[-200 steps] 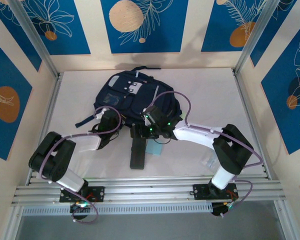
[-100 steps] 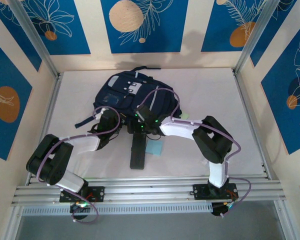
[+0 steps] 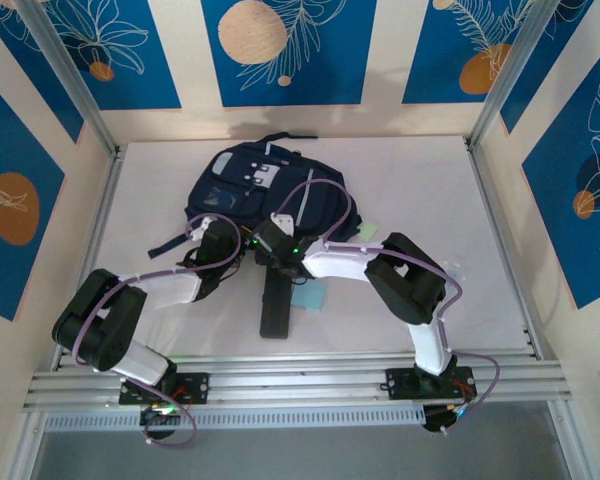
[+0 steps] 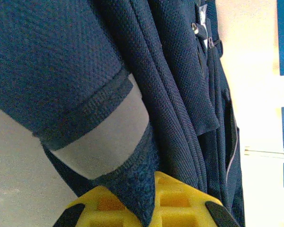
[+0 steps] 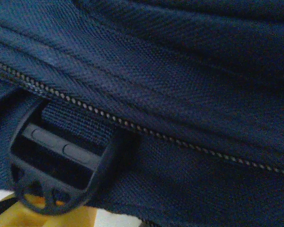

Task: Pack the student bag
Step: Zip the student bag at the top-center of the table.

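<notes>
The student bag (image 3: pixel 252 190), dark navy with a white patch, lies at the back middle of the table. My left gripper (image 3: pixel 222 238) is at its near left edge. In the left wrist view its yellow fingers (image 4: pixel 189 203) are shut on a fold of the bag's navy strap fabric (image 4: pixel 142 161). My right gripper (image 3: pixel 268 243) presses against the bag's near edge. The right wrist view sits very close to the bag's cloth (image 5: pixel 189 71), a zipper line (image 5: pixel 146 132) and a dark plastic buckle (image 5: pixel 52 165). A sliver of yellow finger (image 5: pixel 33 218) shows below; how its jaws stand is hidden.
A long black case (image 3: pixel 273 300) lies on the white table in front of the bag, with a light blue square (image 3: pixel 308 297) beside it. A small pale green item (image 3: pixel 368 231) rests right of the bag. Aluminium rails (image 3: pixel 300 380) run along the near edge.
The right arm has folded and swung its gripper left along the bag's near edge, closer to the left gripper. The left arm has barely moved, and the bag has shifted slightly left.
</notes>
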Controlling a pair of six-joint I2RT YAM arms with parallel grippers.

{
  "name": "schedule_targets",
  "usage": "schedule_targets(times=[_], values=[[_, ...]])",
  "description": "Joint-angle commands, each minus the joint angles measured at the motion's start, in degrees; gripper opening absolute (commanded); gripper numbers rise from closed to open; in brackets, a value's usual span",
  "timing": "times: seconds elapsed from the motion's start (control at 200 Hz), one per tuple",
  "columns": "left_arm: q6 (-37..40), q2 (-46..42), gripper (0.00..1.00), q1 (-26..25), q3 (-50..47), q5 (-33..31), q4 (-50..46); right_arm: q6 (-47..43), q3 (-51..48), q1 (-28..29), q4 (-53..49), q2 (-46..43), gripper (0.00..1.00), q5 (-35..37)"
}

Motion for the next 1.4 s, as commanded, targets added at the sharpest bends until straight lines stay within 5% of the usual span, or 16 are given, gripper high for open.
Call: schedule_targets(times=[0.0, 0.495, 0.915, 1.095, 1.395], values=[[-1.62, -2.06, 0.0, -2.65, 1.61, 5.46, 6.5, 1.54, 4.08, -0.72, 4.59, 2.69, 0.46, 7.52], [-1.13, -0.48, 0.0, -1.97, 1.38, 4.36, 7.39, -3.43, -5.57, -4.67, 12.74, -5.34, 0.0, -3.18], [4.83, 3.16, 0.0, 2.59, 2.56, 3.43, 6.65, -8.5, -10.12, -12.06, -6.63, -11.83, 0.0, -33.42], [6.17, 4.5, 0.0, 3.63, 3.44, 4.58, 6.97, -11.14, -8.41, -15.48, -19.02, -11.79, 0.0, -38.6], [10.73, 3.88, 0.0, 8.0, 3.9, 7.23, 3.88, -23.18, -3.61, -20.9, -35.75, -12.21, 0.0, -34.67]])
